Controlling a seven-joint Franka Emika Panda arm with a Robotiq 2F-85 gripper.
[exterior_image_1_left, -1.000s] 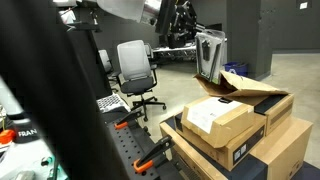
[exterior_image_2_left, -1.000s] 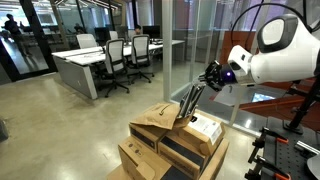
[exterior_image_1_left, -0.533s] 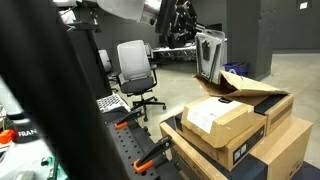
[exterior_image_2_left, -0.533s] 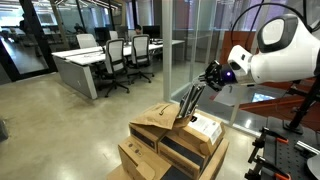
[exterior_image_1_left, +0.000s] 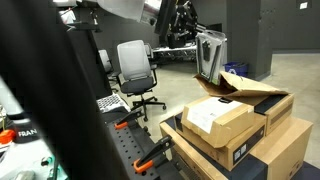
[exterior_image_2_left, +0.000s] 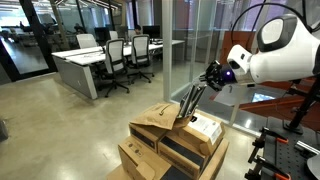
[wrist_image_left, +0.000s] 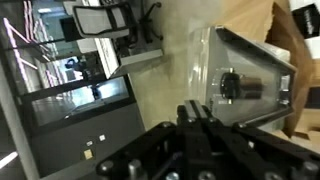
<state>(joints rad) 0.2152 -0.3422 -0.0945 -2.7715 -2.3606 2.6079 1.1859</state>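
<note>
Changed nothing over the last second. Kept pincer (exterior_image_2_left: 208, 77) pinched narrow by top rim of clear bin (exterior_image_1_left: 210, 55), propped tilted in open paper bag (exterior_image_1_left: 252, 90) atop stack. Could not tell whether gripped; judged work paused mid-hold.

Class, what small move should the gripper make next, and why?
Probably a small lift to test the grip: the gripper is shut at the top edge of the grey container leaning in the open paper bag; whether it holds is unclear.

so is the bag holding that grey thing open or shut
Open: the paper bag has its mouth spread, with a grey container sticking up from it.
</note>
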